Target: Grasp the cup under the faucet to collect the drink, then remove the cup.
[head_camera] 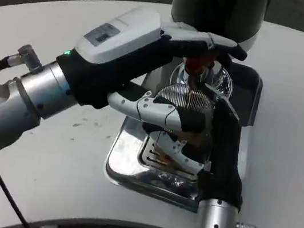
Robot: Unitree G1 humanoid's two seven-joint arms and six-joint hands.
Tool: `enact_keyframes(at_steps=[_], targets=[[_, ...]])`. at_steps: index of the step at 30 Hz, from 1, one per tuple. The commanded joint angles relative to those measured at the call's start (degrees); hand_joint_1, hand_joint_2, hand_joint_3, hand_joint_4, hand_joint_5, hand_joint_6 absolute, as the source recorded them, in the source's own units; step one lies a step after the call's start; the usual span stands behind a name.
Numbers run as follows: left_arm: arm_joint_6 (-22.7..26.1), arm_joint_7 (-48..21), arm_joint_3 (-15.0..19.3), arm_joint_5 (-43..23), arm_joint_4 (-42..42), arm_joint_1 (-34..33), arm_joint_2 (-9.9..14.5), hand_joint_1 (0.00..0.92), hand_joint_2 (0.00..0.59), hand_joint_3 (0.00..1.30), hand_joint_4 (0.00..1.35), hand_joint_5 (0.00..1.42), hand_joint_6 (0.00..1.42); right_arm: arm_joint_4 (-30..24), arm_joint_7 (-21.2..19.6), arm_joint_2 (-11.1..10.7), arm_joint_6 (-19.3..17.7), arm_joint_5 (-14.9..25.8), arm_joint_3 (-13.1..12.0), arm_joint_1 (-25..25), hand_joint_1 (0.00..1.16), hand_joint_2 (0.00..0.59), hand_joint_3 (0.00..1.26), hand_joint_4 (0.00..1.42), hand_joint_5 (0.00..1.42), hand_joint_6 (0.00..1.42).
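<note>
A clear ribbed cup point(191, 101) stands under the faucet, over the grille of the metal drip tray point(124, 159). My right hand point(222, 138) comes up from the front edge and grips the cup from its right side, its white fingers point(176, 151) curling round the lower part. My left hand point(130, 40) reaches in from the left. Its upper fingers point(209, 41) lie across the red faucet lever point(198, 65) and press on it. Its thumb point(158, 112) crosses in front of the cup and hides much of it.
The dark drink dispenser point(219, 8) rises at the back, just behind the faucet. The round white table point(59, 151) spreads to both sides, with its front edge near the picture's bottom. A black cable point(3, 192) runs under my left forearm.
</note>
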Motion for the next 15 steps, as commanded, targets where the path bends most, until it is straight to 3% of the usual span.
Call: enact_keyframes(at_steps=[1,11,15], targets=[[2.0,-1.7,-0.8,1.9,1.6,2.8,1.2,0.0,0.085,0.29,0.32,0.38,0.24,1.9,-0.7,1.2,0.3,-0.4,-1.0,-0.7,1.02,0.146,0.5,0.61,0.66,0.52],[3.0,-1.8,-0.5,0.5,1.3,3.2,0.8,0.0,0.079,0.31,0.3,0.36,0.23,3.7,-1.2,0.5,0.0,-0.6,-2.5,-2.4,1.03,0.157,0.62,0.72,0.78,0.61],[5.4,-3.4,-0.3,-3.4,1.8,3.4,0.1,0.0,0.074,0.28,0.25,0.32,0.21,3.9,-1.3,0.3,-0.2,-0.7,-2.7,-2.6,1.03,0.157,0.65,0.73,0.79,0.61]])
